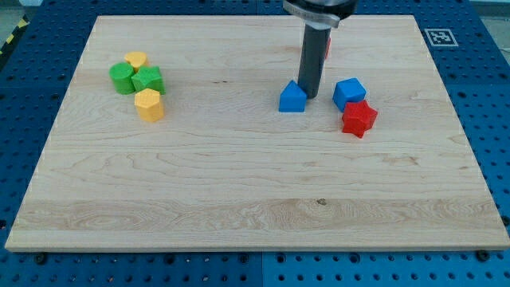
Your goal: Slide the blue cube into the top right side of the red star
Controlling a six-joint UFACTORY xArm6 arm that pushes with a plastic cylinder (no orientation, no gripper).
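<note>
The blue cube (349, 92) sits right of the board's centre, touching the upper left of the red star (358, 118). My tip (310, 96) is down on the board between the blue cube and a second blue block with a peaked top (293, 97). The tip is close to the right side of that peaked block and a short gap left of the cube. A red block (327, 46) shows partly behind the rod, near the view's top.
A cluster sits at the view's upper left: a yellow block (136, 60), a green cylinder (122, 78), a green star-like block (148, 80) and a yellow hexagonal block (149, 104). The wooden board (255, 207) lies on a blue perforated table.
</note>
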